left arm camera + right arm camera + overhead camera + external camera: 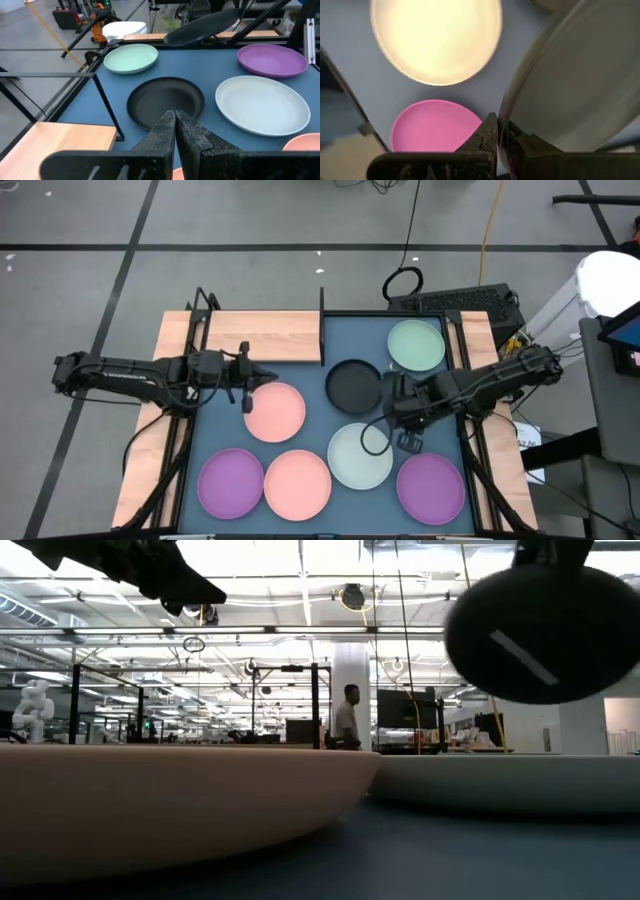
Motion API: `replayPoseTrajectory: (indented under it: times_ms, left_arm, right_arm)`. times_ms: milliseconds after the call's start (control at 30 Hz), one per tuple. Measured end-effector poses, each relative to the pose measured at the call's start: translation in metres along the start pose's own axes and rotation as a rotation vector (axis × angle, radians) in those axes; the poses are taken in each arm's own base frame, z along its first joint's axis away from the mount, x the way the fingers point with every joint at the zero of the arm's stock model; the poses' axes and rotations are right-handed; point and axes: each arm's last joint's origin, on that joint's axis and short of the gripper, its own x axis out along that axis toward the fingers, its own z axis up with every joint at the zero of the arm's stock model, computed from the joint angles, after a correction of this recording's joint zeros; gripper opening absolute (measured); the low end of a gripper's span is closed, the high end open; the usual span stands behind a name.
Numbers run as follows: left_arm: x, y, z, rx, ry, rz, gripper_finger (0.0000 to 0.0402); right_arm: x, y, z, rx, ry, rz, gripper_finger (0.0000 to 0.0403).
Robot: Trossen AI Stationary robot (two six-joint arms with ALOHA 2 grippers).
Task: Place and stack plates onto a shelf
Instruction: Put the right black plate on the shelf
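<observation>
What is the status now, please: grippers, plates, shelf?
Right gripper shut on black plate, lifted above the mat. Left gripper shut, empty, over a pink plate. Shelf bare, path looks free.

Left gripper (175, 131) pinched together, pointing at twelve o'clock toward a black plate (166, 99) — white plate (262, 104) at two o'clock, green plate (131, 58) at eleven.
</observation>
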Motion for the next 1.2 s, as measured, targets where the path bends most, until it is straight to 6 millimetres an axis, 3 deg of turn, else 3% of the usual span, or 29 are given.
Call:
replayPoseTrajectory:
  times_ms: [467, 900, 1000, 1200]
  left_arm:
    - [-0.003, -0.020, 0.006, 0.047, -0.060, -0.118, 0.0021]
    - [-0.008, -0.048, 0.011, 0.120, -0.132, -0.229, 0.0026]
    - [-0.006, -0.056, 0.010, 0.139, -0.135, -0.244, 0.0052]
    - [0.007, -0.073, 0.014, 0.205, -0.102, -0.214, 0.0145]
  right_arm:
    - [-0.001, 0.025, 0.015, -0.488, -0.361, -0.094, 0.0000]
    - [0.050, 0.047, 0.014, -1.054, -0.523, -0.130, 0.0001]
    - [0.062, 0.048, 0.011, -1.216, -0.533, -0.167, 0.0001]
    - [0.074, 0.047, 0.009, -1.426, -0.523, -0.229, 0.0002]
